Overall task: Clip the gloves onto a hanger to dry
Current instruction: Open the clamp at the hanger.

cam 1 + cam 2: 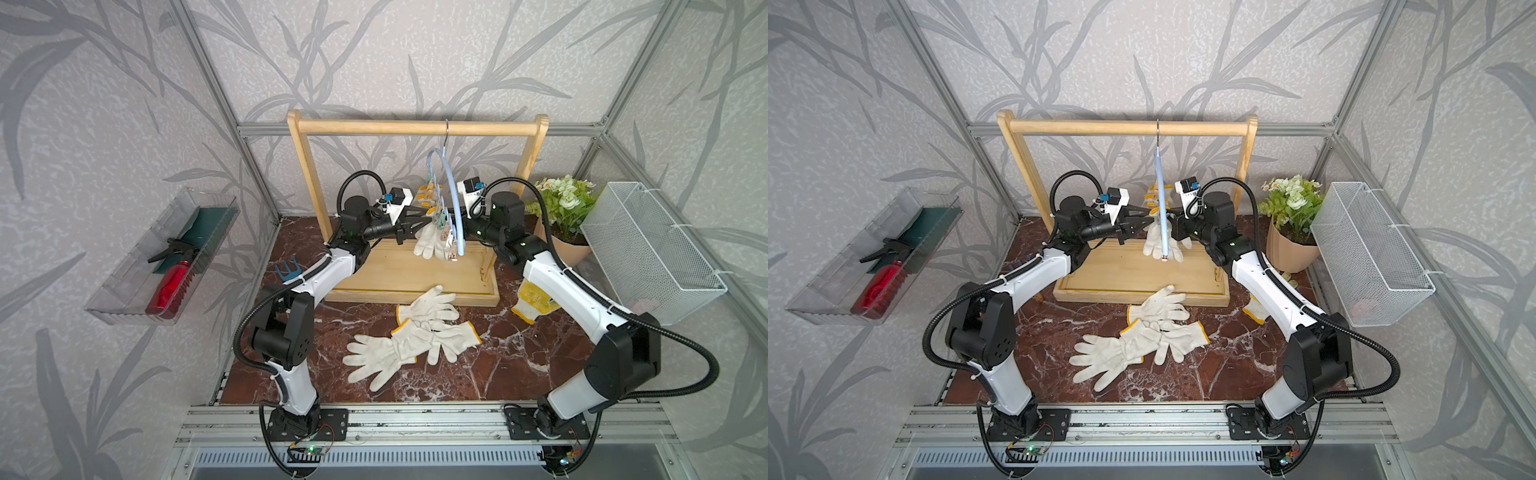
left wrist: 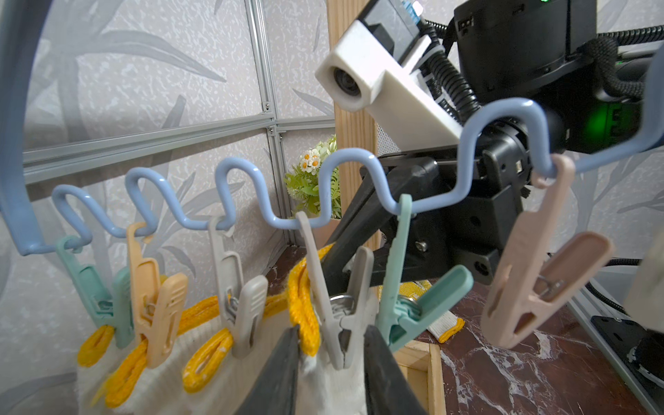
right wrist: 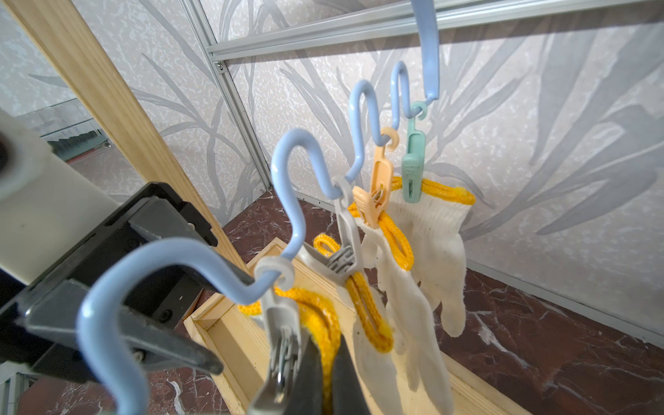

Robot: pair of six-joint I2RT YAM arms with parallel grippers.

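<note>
The light-blue hanger (image 1: 453,199) (image 1: 1160,199) (image 2: 467,151) (image 3: 298,133) hangs by its hook from the wooden rack. Several off-white gloves (image 1: 430,241) (image 3: 442,251) hang from its clips by their yellow cuffs. Three more gloves (image 1: 415,336) (image 1: 1133,345) lie on the marble table. My left gripper (image 1: 419,220) (image 2: 332,377) stands open, its fingers either side of a grey clip (image 2: 337,323) and the glove under it. From the other side, my right gripper (image 3: 328,384) (image 1: 1173,216) is shut on that glove's yellow cuff, beside the grey clip (image 3: 280,323).
A mint clip (image 2: 413,305) and a pink clip (image 2: 531,269) hang with nothing in them. The wooden rack (image 1: 415,126) stands on its tray base (image 1: 399,270). A yellow patterned glove (image 1: 534,301), a flower pot (image 1: 565,208), a wire basket (image 1: 648,249) and a wall bin (image 1: 166,257) surround it.
</note>
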